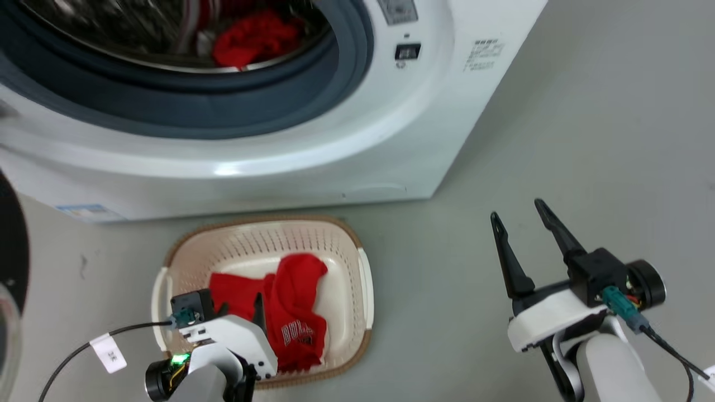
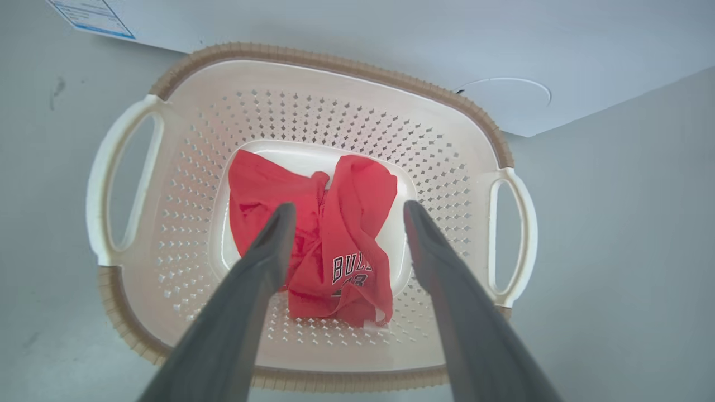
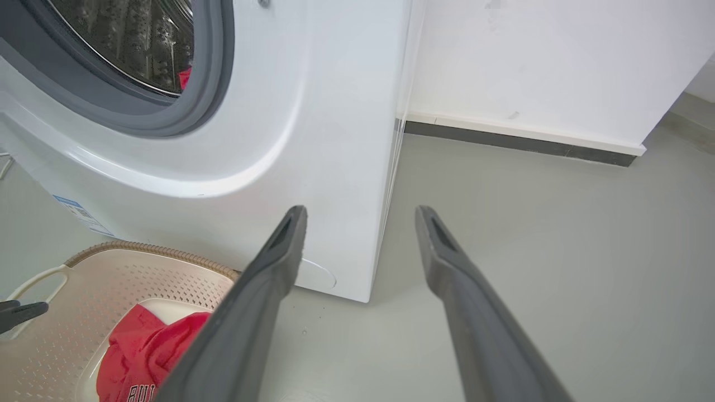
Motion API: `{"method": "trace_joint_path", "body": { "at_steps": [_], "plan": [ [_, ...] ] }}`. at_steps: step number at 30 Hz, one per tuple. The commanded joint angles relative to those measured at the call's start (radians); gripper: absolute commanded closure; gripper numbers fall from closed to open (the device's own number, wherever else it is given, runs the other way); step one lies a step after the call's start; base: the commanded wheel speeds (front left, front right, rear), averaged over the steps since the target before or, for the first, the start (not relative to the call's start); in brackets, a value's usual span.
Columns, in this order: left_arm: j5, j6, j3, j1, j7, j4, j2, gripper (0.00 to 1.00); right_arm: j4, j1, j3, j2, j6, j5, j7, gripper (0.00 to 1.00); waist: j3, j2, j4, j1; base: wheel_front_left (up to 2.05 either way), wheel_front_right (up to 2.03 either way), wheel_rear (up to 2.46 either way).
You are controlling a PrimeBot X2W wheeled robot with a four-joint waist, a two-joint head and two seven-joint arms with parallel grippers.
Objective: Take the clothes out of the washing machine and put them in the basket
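Across the head view, one red garment (image 1: pixel 254 36) lies inside the washing machine (image 1: pixel 357 151), behind the grey seal (image 1: pixel 313 106). Pulled over that lip, it could snag, or fall to the floor (image 1: pixel 558 139) short of the basket (image 1: pixel 301 237). The right gripper (image 1: pixel 516 211) stands open and empty, well apart.

Left wrist view: the left gripper (image 2: pixel 347 205), jaws spread and empty, hangs above the crumpled jersey (image 2: pixel 346 251) in the basket, lettering upward. On descent, a finger could hook the cloth.

Right wrist view: the jersey lies bunched on the basket bottom.

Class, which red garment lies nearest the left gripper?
The BULLS-lettered garment in the basket, under the left gripper; the other red garment is in the drum.
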Motion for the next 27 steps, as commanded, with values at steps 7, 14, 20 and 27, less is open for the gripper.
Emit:
{"method": "trace_joint_path", "body": {
  "at_steps": [7, 14, 20, 27],
  "plan": [
    [0.082, 0.009, 0.030, 0.135, -0.002, -0.240, 0.004, 0.00, -0.025, 0.093, -0.019, 0.001, -0.001, -0.010, 0.035, 0.00, -0.216, 0.0000, 0.043, 0.0000, 0.00, 0.00, 0.00],
    [0.165, 0.004, 0.080, 0.200, -0.002, -0.504, 0.003, 0.00, -0.070, 0.139, -0.026, 0.001, -0.001, -0.011, 0.067, 0.00, -0.268, 0.0000, 0.046, 0.0000, 0.00, 0.00, 0.00],
    [0.214, -0.008, 0.094, 0.163, -0.002, -0.629, 0.002, 0.00, -0.096, 0.145, -0.022, 0.001, -0.001, -0.005, 0.081, 0.00, -0.267, 0.0000, 0.040, 0.0000, 0.00, 0.00, 0.00],
    [0.254, -0.021, 0.097, -0.003, -0.002, -0.620, 0.024, 0.00, -0.115, 0.104, 0.008, 0.001, -0.001, 0.011, 0.079, 0.00, -0.202, 0.0000, -0.012, 0.0000, 0.00, 0.00, 0.00]
  ]
}}
